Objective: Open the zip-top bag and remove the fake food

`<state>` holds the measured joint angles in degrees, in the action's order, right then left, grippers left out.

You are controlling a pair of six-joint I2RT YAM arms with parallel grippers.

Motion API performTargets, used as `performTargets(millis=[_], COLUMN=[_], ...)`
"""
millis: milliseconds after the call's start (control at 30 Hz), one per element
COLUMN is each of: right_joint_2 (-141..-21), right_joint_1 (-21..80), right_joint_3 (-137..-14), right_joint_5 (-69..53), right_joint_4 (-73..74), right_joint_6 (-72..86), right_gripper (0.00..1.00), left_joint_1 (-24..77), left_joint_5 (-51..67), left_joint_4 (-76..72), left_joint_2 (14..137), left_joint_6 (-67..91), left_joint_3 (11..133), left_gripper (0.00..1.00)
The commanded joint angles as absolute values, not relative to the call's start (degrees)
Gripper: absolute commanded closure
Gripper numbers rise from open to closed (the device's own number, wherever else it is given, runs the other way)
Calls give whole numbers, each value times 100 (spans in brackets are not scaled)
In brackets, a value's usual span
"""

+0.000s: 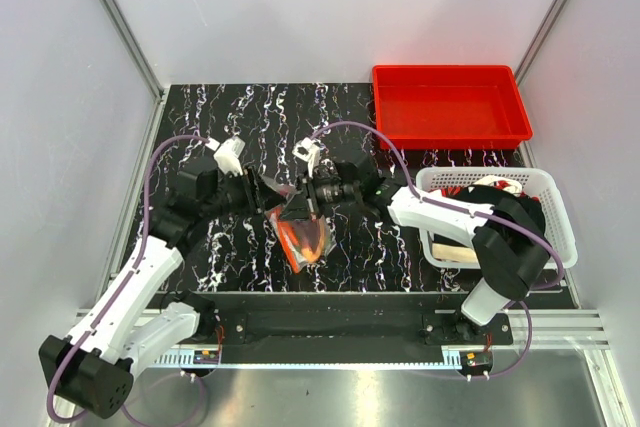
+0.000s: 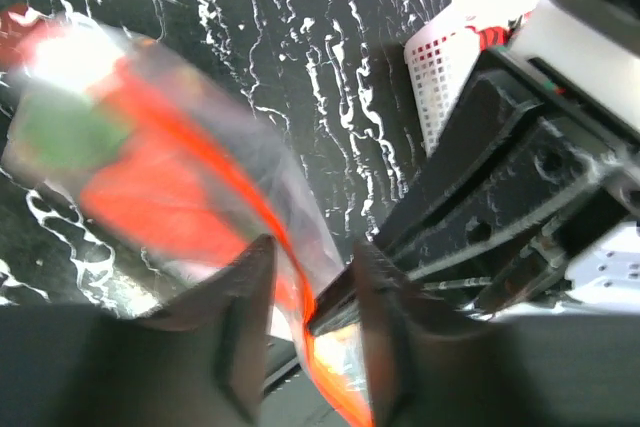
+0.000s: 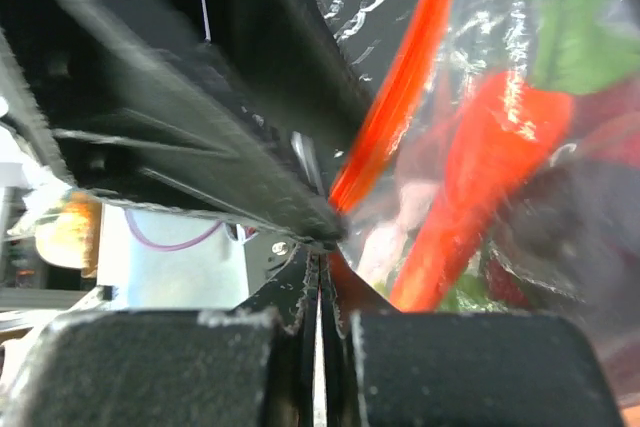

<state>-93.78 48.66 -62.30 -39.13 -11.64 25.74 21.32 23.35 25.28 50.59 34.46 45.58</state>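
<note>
The zip-top bag hangs lifted over the black marbled table, between my two grippers. Its orange-red zip strip runs down between the left gripper's parted fingers, which do not clamp it. In the top view the left gripper sits just left of the bag's mouth. My right gripper is shut, pinching the bag's film beside the strip. From above, the right gripper is at the bag's top. The fake food shows through the plastic: an orange carrot and green leaves.
A red bin stands at the back right. A white mesh basket sits at the right edge, under the right arm's elbow. Grey walls close in the table on the left, right and back.
</note>
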Motion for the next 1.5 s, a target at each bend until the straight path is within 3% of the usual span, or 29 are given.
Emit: performTargets(millis=[0,100,200,267,333,500,600,700,733,833,900,933,967,1033,1100,1167,1467], right_joint_2=[-9211,-9299,-9325,-9316,-9325,-9220,-8992,-8763,-8658,-8491,-8482,-8464,-8446,-8411,-8437,-8569,-10036], right_joint_1=[4580,4535,4544,4535,4526,4631,4956,5396,5510,5537,5537,5537,5537,5537,5537,5537,5520], right_joint_3=[-5994,-6038,-6056,-6056,-6091,-6100,-6283,-6249,-6223,-5968,-5924,-5924,-5933,-5968,-6064,-6134,-6565], right_joint_5=[-4692,-4930,-4948,-4940,-4896,-4536,-3764,-3016,-2667,-2348,-2207,-2206,-2189,-2110,-2074,-2118,-3217], right_joint_4=[-2214,-2303,-2338,-2338,-2181,-1531,-389,200,385,404,518,562,571,554,562,571,-965], right_joint_6=[3251,3384,3436,3445,3419,2990,2437,2329,2320,2242,2180,2180,2162,2136,2075,2048,2926], right_gripper=[100,100,100,100,100,79,61,51,43,36,33,32,29,26,23,22,33], left_joint_1=[2136,2136,2136,2136,2136,2136,2136,2136,2136,2136,2136,2144,2145,2145,2145,2136,2136], left_joint_5=[2505,2540,2584,2488,2383,2408,2478,2479,2479,2156,1315,274,-58,-770,-1009,-1396,-1644], left_joint_4=[2347,2329,2347,2347,2347,2312,2259,2233,2232,2381,3202,3565,3882,4550,5094,5561,6653], left_joint_2=[4843,4913,5062,5028,5010,5089,5115,5115,5124,5055,4905,4782,4538,4273,3939,3606,3621], left_joint_6=[3269,3296,3322,3331,3331,3357,3410,3393,3384,3366,3769,4005,4408,4771,5009,5185,5976], left_joint_3=[4764,4755,4816,4782,4764,4720,4702,4685,4667,4693,4851,4921,4965,4957,5009,5018,4984], left_gripper=[44,35,34,44,63,79,82,85,86,88,81,59,47,28,20,1,5])
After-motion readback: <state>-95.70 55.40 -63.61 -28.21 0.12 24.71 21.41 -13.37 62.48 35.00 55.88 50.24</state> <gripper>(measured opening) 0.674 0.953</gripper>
